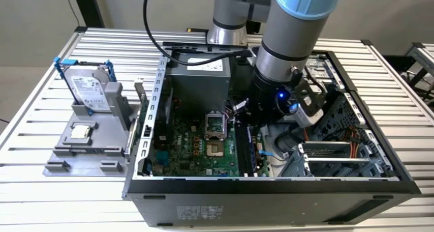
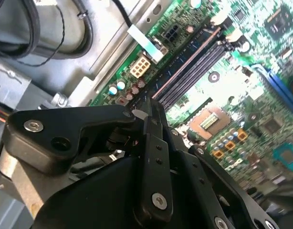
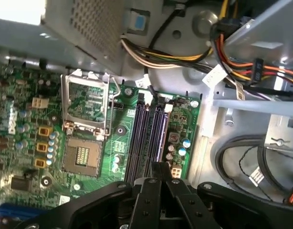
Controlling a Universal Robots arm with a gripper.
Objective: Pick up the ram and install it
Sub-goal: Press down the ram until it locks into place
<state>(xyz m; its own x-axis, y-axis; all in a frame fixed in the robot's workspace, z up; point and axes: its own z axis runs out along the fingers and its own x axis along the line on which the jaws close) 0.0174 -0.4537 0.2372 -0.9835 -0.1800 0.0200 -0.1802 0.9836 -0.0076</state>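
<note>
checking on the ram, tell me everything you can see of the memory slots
The memory slots are long, narrow, dark plastic channels lying side by side, flat on the green motherboard. They sit between the open processor socket and the board's edge. Pale latches cap their far ends. One holds a ram stick. The gripper hangs over their near end.

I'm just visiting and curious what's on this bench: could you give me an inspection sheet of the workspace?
Surface: slatted metal table carrying an open computer case.
Job's things: ram stands in a memory slot; memory slots lie right by the tool.
Clutter: hard drive and processor chip on a grey holder, exterior view's left.
Grippers: tool inside the case, shut, above the motherboard.
Cables: coloured wire bundle in the case; black cable beside the arm.
Surroundings: second slatted table at exterior view's right.
</note>
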